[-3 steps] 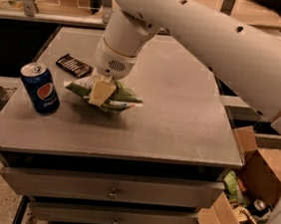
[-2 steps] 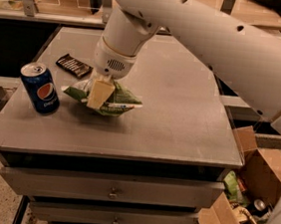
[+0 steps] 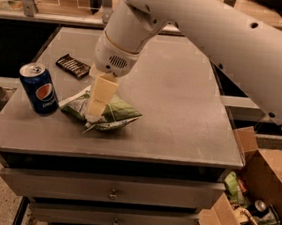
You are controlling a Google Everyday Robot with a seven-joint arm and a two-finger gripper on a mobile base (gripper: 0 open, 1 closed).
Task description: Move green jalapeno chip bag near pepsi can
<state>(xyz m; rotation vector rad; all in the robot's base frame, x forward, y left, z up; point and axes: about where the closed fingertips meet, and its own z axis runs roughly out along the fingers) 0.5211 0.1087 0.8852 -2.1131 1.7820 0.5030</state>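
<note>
claw (image 3: 95, 115) | at green jalapeno chip bag (image 3: 123, 115) | both shifted toward table (image 3: 181, 113) front

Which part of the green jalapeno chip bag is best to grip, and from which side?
Grip the green jalapeno chip bag probably across its puffed middle, from straight above: it lies flat on the table, so its thin edges give little hold. The gripper is over the half nearer the pepsi can.

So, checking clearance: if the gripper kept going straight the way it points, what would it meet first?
The crinkly light-green chip bag: the gripper points down onto it, seemingly touching, though depth is unclear. Below lies the grey tabletop; the dark blue Pepsi can stands aside.
</note>
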